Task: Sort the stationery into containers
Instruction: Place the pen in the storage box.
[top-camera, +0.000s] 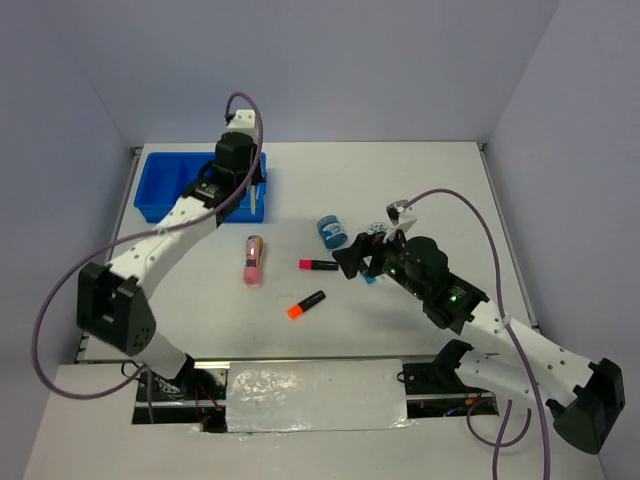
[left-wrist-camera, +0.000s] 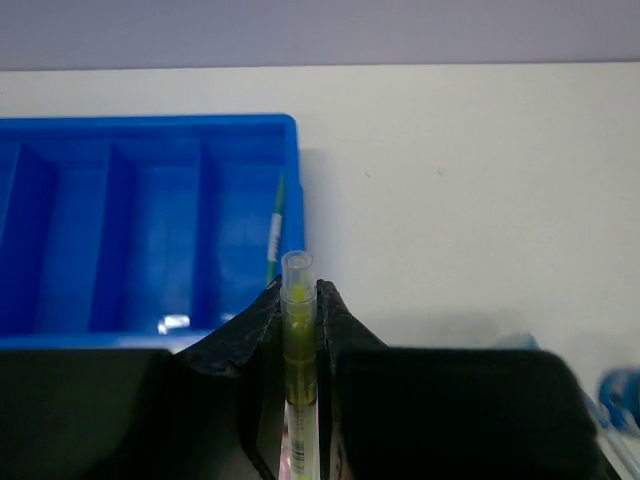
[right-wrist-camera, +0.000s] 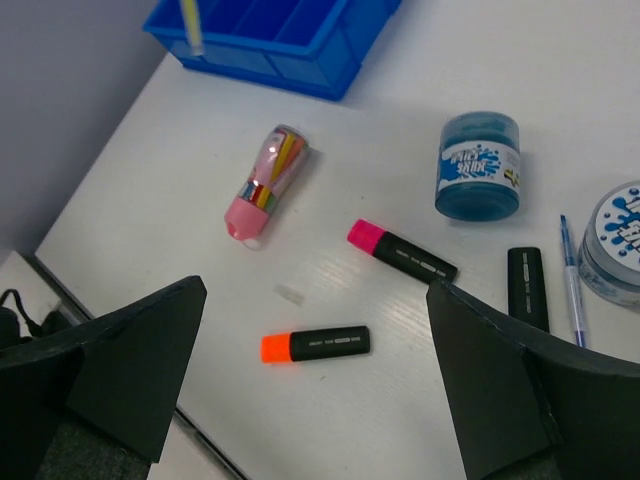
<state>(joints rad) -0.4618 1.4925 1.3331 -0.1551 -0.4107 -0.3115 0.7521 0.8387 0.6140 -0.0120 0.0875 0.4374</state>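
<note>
Pen at the tray's right wall

We see the left gripper (left-wrist-camera: 298, 298) clamped on a thin pen (left-wrist-camera: 297, 266), its tip level with the blue tray's (left-wrist-camera: 250, 124) right wall and bare tabletop (top-camera: 400, 180) beyond. The left arm reaches far forward. The right gripper (right-wrist-camera: 315, 287) hangs wide open above the orange-ended marker (right-wrist-camera: 315, 345) and pink-ended marker (right-wrist-camera: 402, 252).
</note>
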